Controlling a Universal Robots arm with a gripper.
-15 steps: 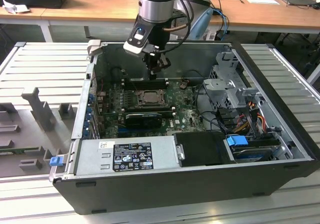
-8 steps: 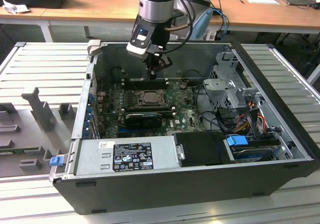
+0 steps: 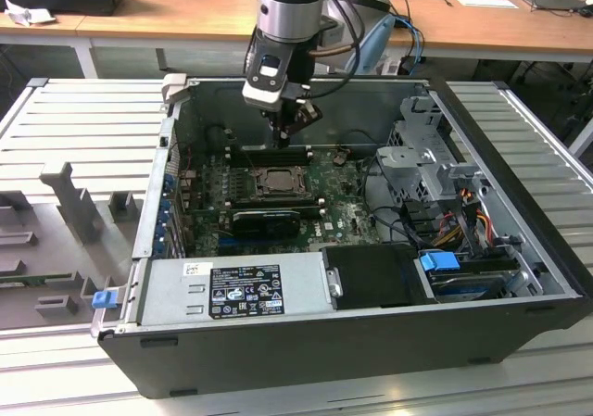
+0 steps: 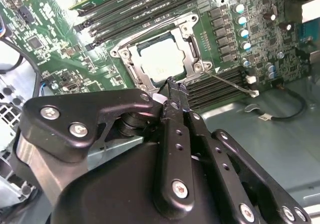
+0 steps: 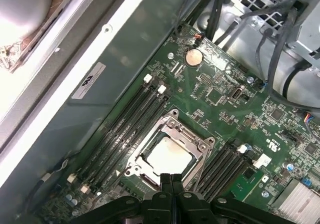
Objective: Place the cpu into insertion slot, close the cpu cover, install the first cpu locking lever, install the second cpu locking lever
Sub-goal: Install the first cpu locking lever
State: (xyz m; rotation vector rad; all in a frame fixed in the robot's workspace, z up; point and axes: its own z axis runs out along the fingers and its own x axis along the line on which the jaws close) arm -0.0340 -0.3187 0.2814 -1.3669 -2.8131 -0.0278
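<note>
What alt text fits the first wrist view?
The cpu sits in the insertion slot on a green motherboard, with the cpu cover lying around it. The shut gripper is close by the slot's edge.

We see the arm (image 3: 289, 8) reaching down into an open computer case (image 3: 306, 342) that lies on a ribbed grey surface (image 3: 83, 119). Its pincer (image 3: 283, 140) hangs over the green motherboard (image 3: 343, 208), close above the insertion slot (image 3: 276, 182). A long black card (image 3: 267, 219) lies beside the slot, between it and the power supply (image 3: 232, 289).

Power supply label (image 3: 246, 291), case sticker (image 5: 86, 80): print unreadable.
</note>
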